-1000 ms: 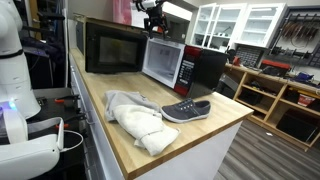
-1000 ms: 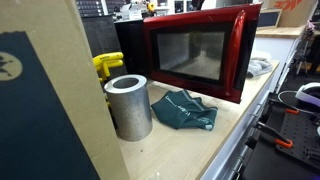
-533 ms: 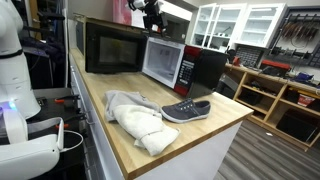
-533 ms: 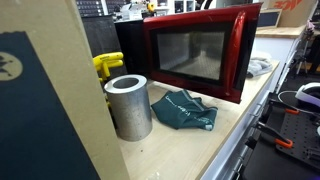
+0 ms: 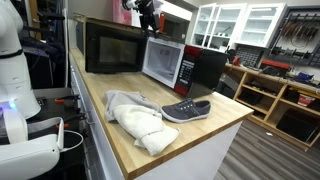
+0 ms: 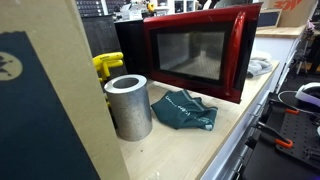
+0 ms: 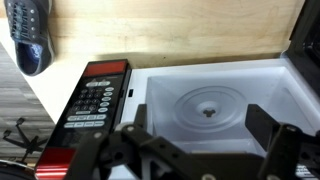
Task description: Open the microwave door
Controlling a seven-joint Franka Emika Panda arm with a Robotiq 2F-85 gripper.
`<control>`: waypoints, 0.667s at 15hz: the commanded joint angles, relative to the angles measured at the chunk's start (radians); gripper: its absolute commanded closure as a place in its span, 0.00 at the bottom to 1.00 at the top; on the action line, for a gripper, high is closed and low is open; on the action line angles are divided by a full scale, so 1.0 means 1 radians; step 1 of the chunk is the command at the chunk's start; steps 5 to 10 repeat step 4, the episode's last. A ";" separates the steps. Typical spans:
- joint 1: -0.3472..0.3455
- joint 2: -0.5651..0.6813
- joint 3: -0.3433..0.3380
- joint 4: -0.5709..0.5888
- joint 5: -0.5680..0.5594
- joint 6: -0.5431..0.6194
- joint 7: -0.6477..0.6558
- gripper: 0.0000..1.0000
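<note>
The microwave (image 5: pixel 206 68) stands on a wooden counter, black with a glossy red control strip (image 5: pixel 186 70). Its door (image 5: pixel 163 62) is swung wide open; in an exterior view the red frame and dark window of the door (image 6: pixel 195 52) face the camera. In the wrist view I look down into the microwave's white cavity (image 7: pixel 210 100) with its turntable, beside the keypad (image 7: pixel 92 100). My gripper (image 7: pixel 200 135) is open and empty, its fingers hanging above the cavity mouth. In an exterior view the gripper (image 5: pixel 148 12) is about level with the microwave's top edge, touching nothing.
The black inside of the open door stands next to the microwave's cavity. A grey shoe (image 5: pixel 186 110) and a white cloth (image 5: pixel 135 118) lie on the counter in front. A metal cylinder (image 6: pixel 128 105), a green cloth (image 6: pixel 185 110) and a yellow object (image 6: pixel 108 65) sit near the door.
My gripper has drifted slightly sideways near the microwave's top. The door stays open in the same place.
</note>
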 commanded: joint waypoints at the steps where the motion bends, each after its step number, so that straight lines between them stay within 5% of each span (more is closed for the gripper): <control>1: -0.002 0.001 0.002 0.002 0.007 -0.009 -0.001 0.00; 10: -0.002 0.003 0.002 0.002 0.010 -0.012 -0.001 0.00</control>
